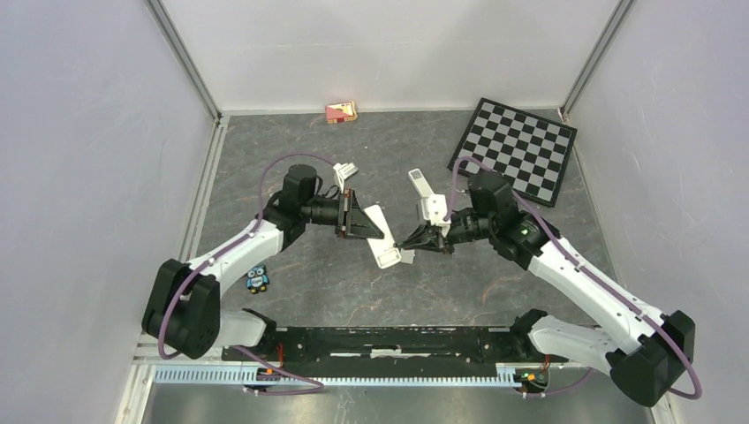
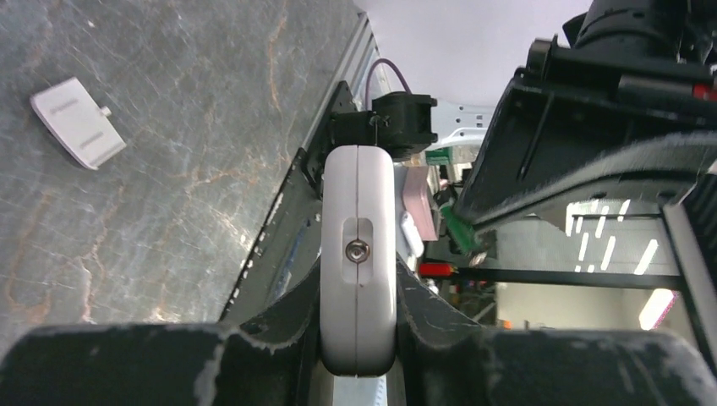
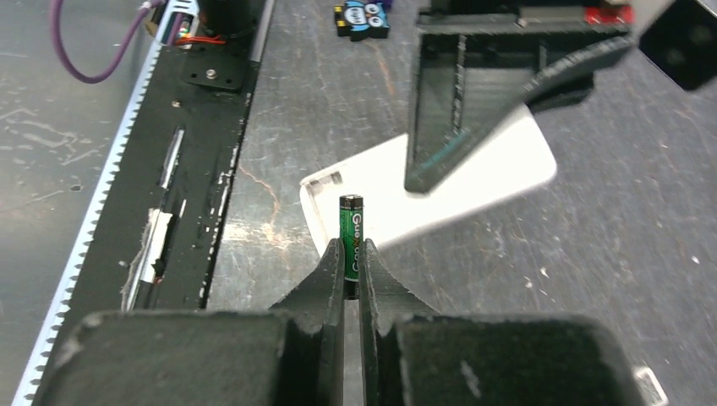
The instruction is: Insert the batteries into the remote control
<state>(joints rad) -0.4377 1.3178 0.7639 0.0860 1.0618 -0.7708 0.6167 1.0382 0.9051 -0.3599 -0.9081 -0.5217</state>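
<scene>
My left gripper is shut on the white remote control, which it holds off the table by its broad faces. In the left wrist view the remote stands edge-on between the fingers, a small screw showing on its end. My right gripper is shut on one of the batteries, a slim green and black cylinder sticking out past the fingertips. The battery's tip points at the near end of the remote and sits just short of it. In the top view the right gripper is level with the remote's lower end.
A white cover piece lies on the table just right of the remote's lower end, the same cover piece showing in the left wrist view. A white oblong object lies by the right wrist. Checkerboard back right, small red box at the back wall, blue owl figure near left.
</scene>
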